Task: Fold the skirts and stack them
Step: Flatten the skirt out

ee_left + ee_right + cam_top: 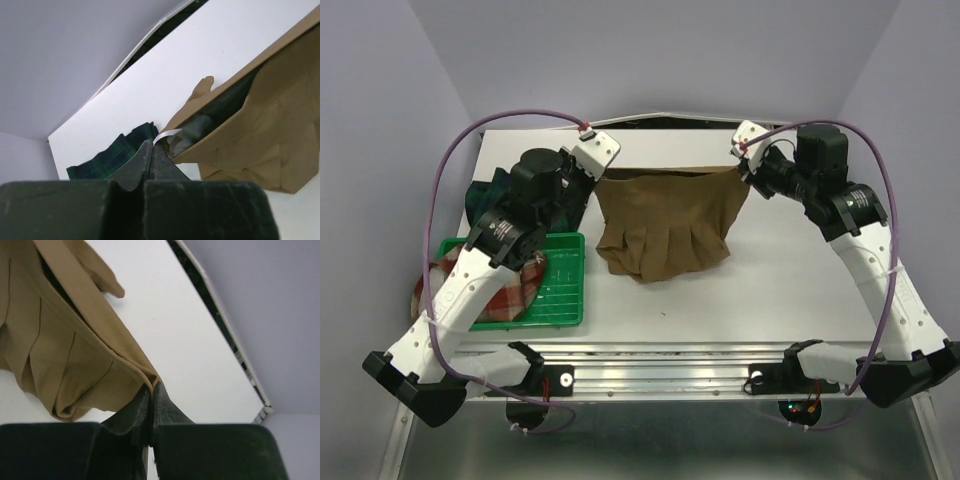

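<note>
White table [770, 290], tan skirt [665, 225] stretched between two grippers at the far middle.
Its waistband corners are pinched tight in the left gripper [151, 150] and right gripper [151, 386], probably to spread it flat for folding; the left arm [470, 280] hides much of the tartan skirt [107, 160] and the plaid skirt [510, 297] in the tray [565, 300].

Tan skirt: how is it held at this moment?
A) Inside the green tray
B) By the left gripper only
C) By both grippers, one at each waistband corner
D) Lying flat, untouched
C: the left gripper and right gripper each pinch a waistband corner of the tan skirt, which hangs stretched between them.
</note>
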`<state>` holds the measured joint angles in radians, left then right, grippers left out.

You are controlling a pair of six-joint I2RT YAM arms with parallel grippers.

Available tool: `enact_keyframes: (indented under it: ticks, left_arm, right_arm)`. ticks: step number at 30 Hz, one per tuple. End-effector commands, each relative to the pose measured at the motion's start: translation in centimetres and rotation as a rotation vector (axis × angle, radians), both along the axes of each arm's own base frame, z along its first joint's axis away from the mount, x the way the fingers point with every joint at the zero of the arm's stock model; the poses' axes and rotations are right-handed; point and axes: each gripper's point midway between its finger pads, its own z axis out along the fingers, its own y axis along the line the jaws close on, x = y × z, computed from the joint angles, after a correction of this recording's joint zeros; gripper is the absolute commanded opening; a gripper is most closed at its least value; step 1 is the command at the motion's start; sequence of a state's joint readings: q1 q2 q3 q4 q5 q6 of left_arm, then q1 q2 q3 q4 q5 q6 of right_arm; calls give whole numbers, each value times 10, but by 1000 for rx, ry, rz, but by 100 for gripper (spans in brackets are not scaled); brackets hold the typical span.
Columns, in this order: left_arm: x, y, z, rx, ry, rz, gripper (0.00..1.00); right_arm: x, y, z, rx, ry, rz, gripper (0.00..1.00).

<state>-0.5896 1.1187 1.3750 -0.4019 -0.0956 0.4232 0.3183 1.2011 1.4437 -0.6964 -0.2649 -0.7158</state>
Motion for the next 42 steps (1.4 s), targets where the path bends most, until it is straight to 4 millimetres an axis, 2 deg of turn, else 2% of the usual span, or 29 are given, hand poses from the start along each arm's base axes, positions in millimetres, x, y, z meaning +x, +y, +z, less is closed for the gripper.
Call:
enact_keyframes:
  ticks: [1, 5, 8, 11, 12, 14, 15, 16, 18, 19, 21, 23, 25, 26, 28, 29, 31, 33, 34, 38, 40, 42]
  left_arm:
    - [-8, 37, 50, 33, -152, 105, 0]
    - [-22, 54, 66, 23, -197, 142, 0]
    - [-30, 64, 82, -4, -254, 170, 0]
    - [-24, 67, 89, -3, -283, 200, 0]
    - [-18, 69, 89, 4, -287, 230, 0]
    - [-13, 72, 111, -23, -357, 265, 0]
    - [-8, 73, 117, -27, -367, 286, 0]
    - [-10, 75, 136, -59, -408, 296, 0]
    - [-6, 75, 148, -75, -427, 313, 0]
    - [-7, 76, 159, -92, -450, 318, 0]
    - [-2, 76, 163, -81, -456, 333, 0]
    - [-1, 79, 177, -111, -487, 355, 0]
    - [1, 72, 183, -130, -482, 332, 0]
    - [2, 68, 182, -140, -469, 316, 0]
    - [0, 55, 175, -150, -421, 247, 0]
    - [-3, 41, 170, -145, -399, 162, 0]
    - [-12, 32, 156, -141, -368, 119, 0]
    - [-15, 37, 155, -145, -367, 135, 0]
    - [-15, 39, 155, -149, -367, 147, 0]
    - [-19, 45, 174, -187, -397, 167, 0]
    - [-19, 45, 177, -188, -395, 171, 0]
    - [-16, 44, 173, -178, -385, 178, 0]
  right_arm:
    - [15, -50, 61, -83, -174, -204, 1]
    - [5, -64, 81, -128, -247, -237, 1]
    - [1, -71, 87, -136, -267, -255, 1]
    - [10, -76, 85, -168, -277, -282, 1]
    - [19, -78, 83, -184, -278, -301, 1]
    - [32, -88, 95, -167, -315, -345, 1]
    - [41, -87, 110, -136, -337, -346, 1]
    - [46, -88, 120, -126, -350, -354, 1]
    - [53, -91, 139, -111, -386, -372, 1]
    - [60, -91, 156, -97, -419, -383, 1]
    - [64, -91, 169, -85, -446, -391, 1]
    - [69, -91, 186, -62, -490, -408, 1]
    - [69, -93, 200, -27, -520, -430, 1]
    - [68, -91, 200, -23, -518, -420, 1]
    - [60, -85, 190, -33, -487, -371, 1]
    - [50, -87, 185, -44, -472, -365, 1]
    - [41, -85, 177, -58, -456, -339, 1]
    - [37, -90, 170, -90, -462, -352, 1]
    - [31, -98, 175, -96, -479, -386, 1]
    - [25, -102, 196, -80, -527, -407, 1]
    - [26, -104, 205, -82, -547, -418, 1]
    - [28, -104, 204, -92, -546, -422, 1]
